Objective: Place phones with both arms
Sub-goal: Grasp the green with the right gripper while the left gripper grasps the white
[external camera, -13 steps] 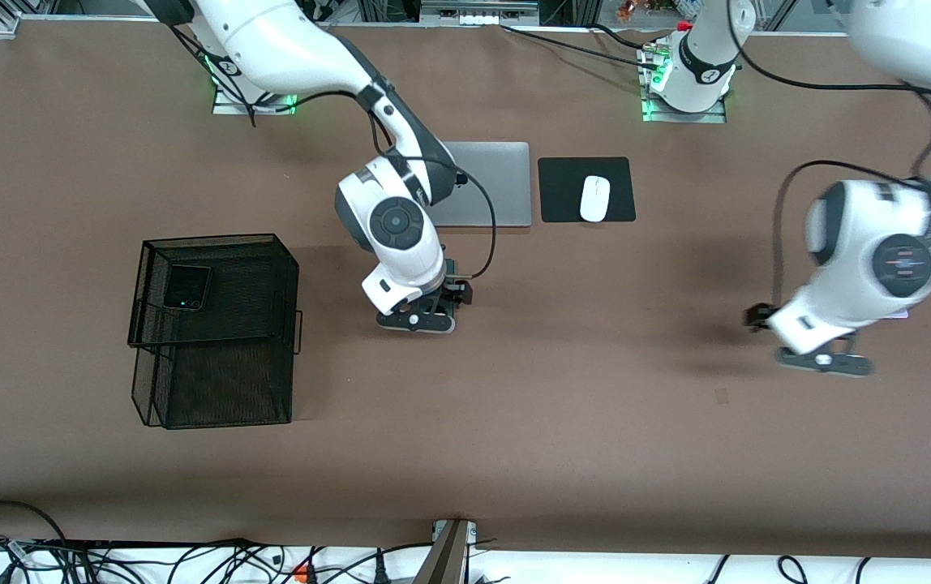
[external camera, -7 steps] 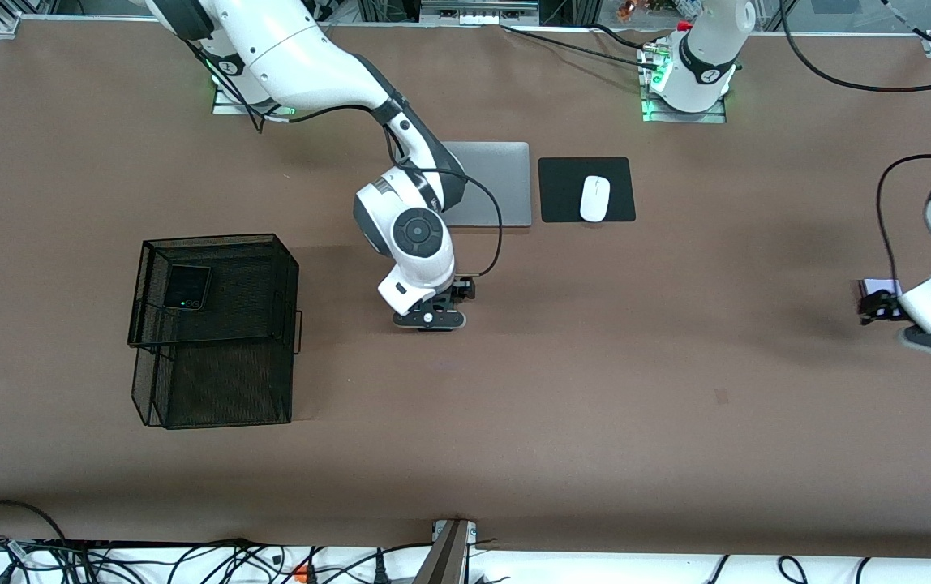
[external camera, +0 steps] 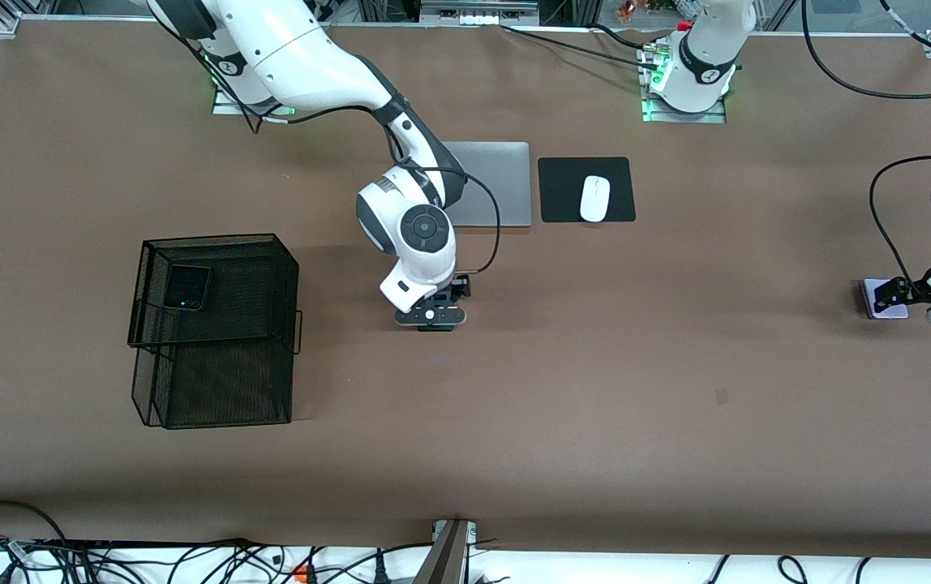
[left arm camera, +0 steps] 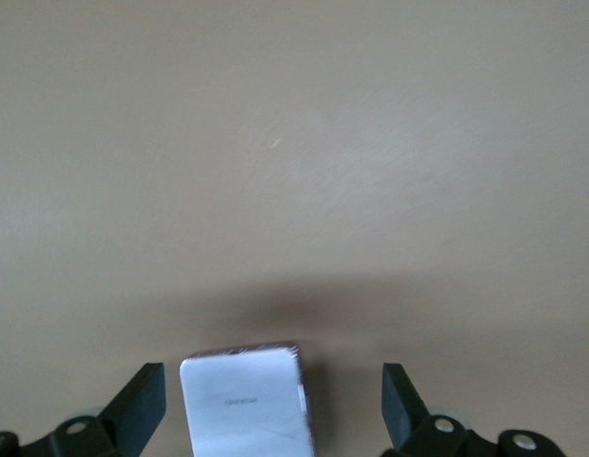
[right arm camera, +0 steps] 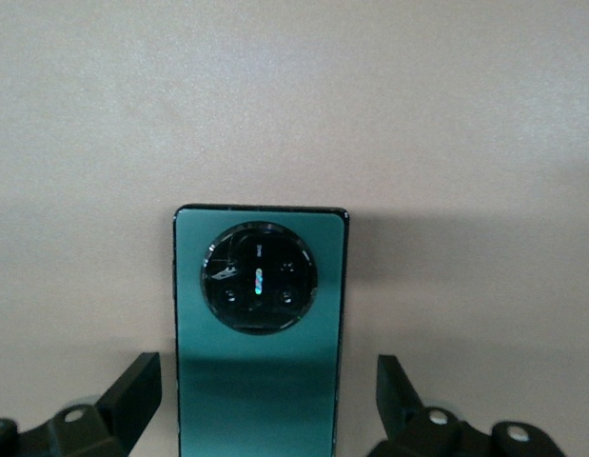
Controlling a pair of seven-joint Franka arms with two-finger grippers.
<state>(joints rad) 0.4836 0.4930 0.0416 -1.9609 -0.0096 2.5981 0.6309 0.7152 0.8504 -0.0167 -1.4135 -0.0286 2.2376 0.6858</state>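
While both grippers gape wide, right gripper (right arm camera: 265,409) straddles green phone (right arm camera: 261,333), left gripper (left arm camera: 275,414) lilac phone (left arm camera: 245,405).

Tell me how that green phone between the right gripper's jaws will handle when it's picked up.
The green phone looks like a stiff flat slab, so it should not flex. Its back is glossy, so it may slip in the open right gripper unless squeezed on its edges. The round camera ring looks glassy and probably scratches easily. Lying flat on the table, it will not roll.
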